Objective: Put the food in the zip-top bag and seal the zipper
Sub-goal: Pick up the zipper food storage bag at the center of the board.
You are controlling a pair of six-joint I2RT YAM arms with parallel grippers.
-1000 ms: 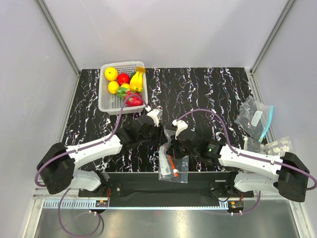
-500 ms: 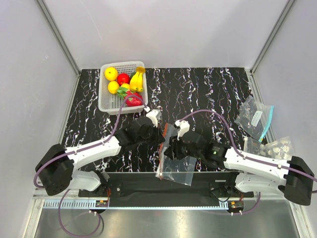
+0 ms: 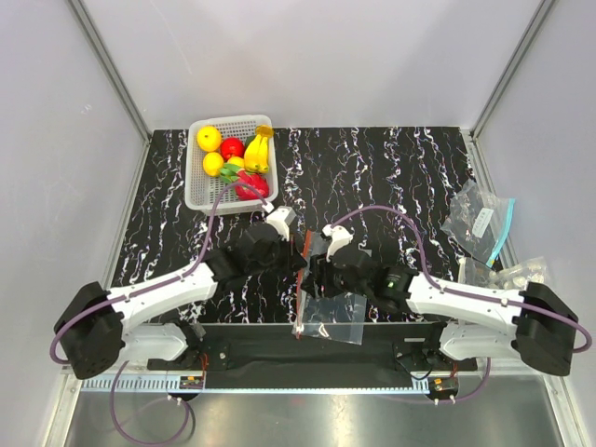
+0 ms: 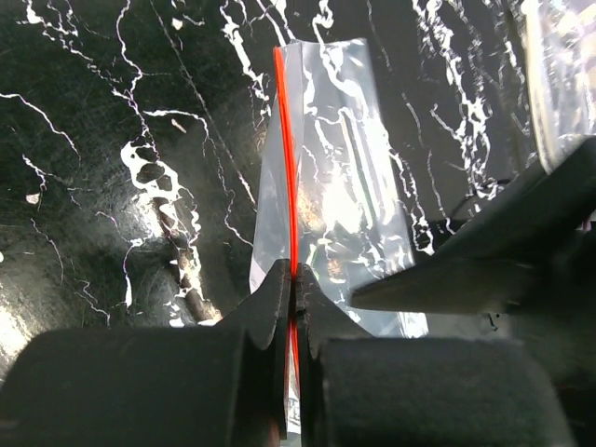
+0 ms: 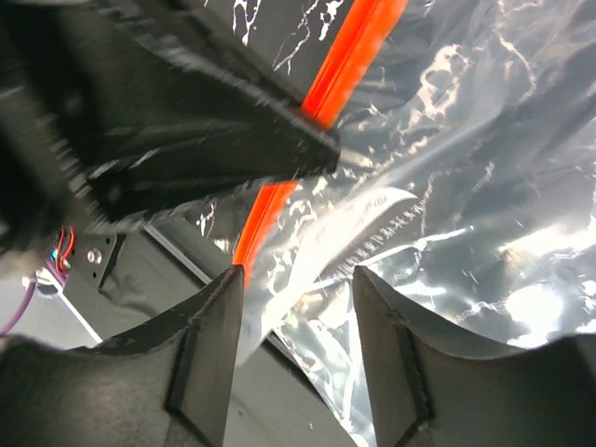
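The zip-top bag (image 3: 335, 312) is clear and lies between my two arms, its lower part over the table's near edge. The zipper (image 3: 299, 303) is the red-orange strip along its left side. My left gripper (image 4: 292, 279) is shut on the zipper (image 4: 284, 140), with the bag (image 4: 340, 186) stretching away from the jaws. My right gripper (image 5: 298, 321) is open. The bag (image 5: 456, 186) and zipper (image 5: 349, 56) lie just beyond its fingertips. In the top view the left gripper (image 3: 298, 259) and right gripper (image 3: 317, 275) are almost touching. The food sits in the basket: banana bunch (image 3: 258, 149), dragon fruit (image 3: 250, 184), yellow round fruits (image 3: 209, 138).
A white mesh basket (image 3: 198, 200) stands at the far left of the black marbled table. A clear bag with a teal edge (image 3: 480, 219) and a bubbled sheet (image 3: 517, 273) lie at the right edge. Grey walls enclose the table.
My left gripper has shut on the zipper. My right gripper has opened and let go of the bag, which has swung out flatter toward the near edge.
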